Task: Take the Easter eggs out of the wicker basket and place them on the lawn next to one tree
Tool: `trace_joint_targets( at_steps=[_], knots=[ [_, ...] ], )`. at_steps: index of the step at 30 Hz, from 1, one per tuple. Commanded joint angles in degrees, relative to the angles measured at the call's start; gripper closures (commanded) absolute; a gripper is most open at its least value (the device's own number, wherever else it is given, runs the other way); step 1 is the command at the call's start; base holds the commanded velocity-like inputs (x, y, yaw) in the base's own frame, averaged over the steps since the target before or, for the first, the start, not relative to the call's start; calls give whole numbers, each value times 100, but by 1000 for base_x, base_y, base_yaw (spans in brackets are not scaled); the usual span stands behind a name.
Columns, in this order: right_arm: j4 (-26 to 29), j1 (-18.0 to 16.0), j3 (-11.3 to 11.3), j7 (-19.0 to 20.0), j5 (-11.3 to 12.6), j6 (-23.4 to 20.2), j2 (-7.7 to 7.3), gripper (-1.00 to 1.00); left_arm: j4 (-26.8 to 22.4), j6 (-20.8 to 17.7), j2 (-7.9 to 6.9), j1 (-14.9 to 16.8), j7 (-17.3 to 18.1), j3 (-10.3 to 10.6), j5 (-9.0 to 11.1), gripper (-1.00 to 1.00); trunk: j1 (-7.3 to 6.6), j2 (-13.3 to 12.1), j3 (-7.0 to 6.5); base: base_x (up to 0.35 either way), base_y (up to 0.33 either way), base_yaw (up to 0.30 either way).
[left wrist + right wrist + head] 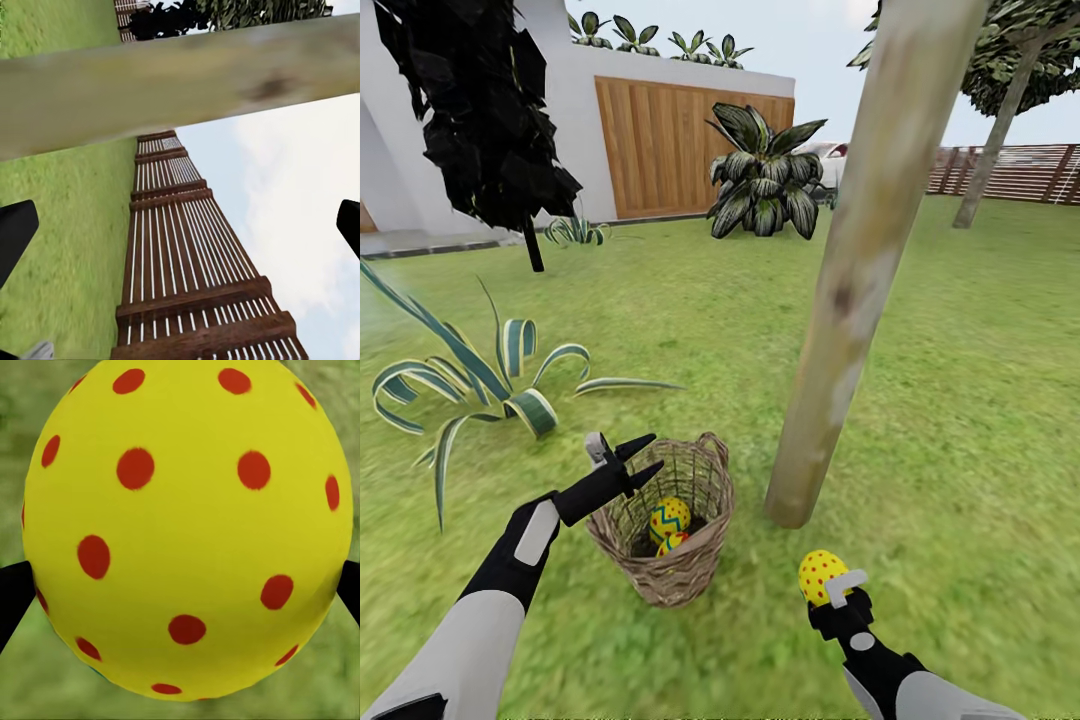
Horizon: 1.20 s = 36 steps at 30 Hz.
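Two eggs [669, 525] sit in the wicker basket [700, 560], just below the left gripper [643, 459], fingers spread wide. Right gripper [830, 590] clamps the third egg [821, 575] between its fingers, near the tree [850, 290].

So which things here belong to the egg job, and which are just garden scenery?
Job: egg held in right gripper; two eggs in wicker basket; leaning pale tree; lawn; left gripper, jaws open.
Scenery: striped agave; black-leaved tree; slatted fence.

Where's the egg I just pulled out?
In the head view, the egg sits in the right claw, low over the lawn, right of the basket.
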<state>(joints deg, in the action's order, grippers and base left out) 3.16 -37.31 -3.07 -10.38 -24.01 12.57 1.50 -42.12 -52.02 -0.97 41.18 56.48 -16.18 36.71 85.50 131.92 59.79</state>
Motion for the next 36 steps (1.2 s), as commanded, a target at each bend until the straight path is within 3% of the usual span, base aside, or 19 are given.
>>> trace_joint_targets(
  at_steps=[1, 24, 29, 36],
  knots=[
    [-8, -4, -30, -26, -56, 11, 5, 100, 2, -27, 0, 4, 13, -7, 3, -100, 21, 44, 23, 0, 0, 0],
    [18, -4, -44, -35, -8, -60, -10, 100, -4, -35, 36, 4, 21, 1, 11, -100, 527, 966, 436, 0, 0, 0],
    [18, -4, -45, -35, -8, -61, -10, 100, 2, -33, 27, 4, 35, -7, 12, -100, 527, 966, 436, 12, 0, 0],
    [18, -4, -45, -35, -8, -66, -10, 100, 2, -31, 27, 4, 18, -8, 11, -100, 527, 966, 436, 311, 0, 0]
  ],
)
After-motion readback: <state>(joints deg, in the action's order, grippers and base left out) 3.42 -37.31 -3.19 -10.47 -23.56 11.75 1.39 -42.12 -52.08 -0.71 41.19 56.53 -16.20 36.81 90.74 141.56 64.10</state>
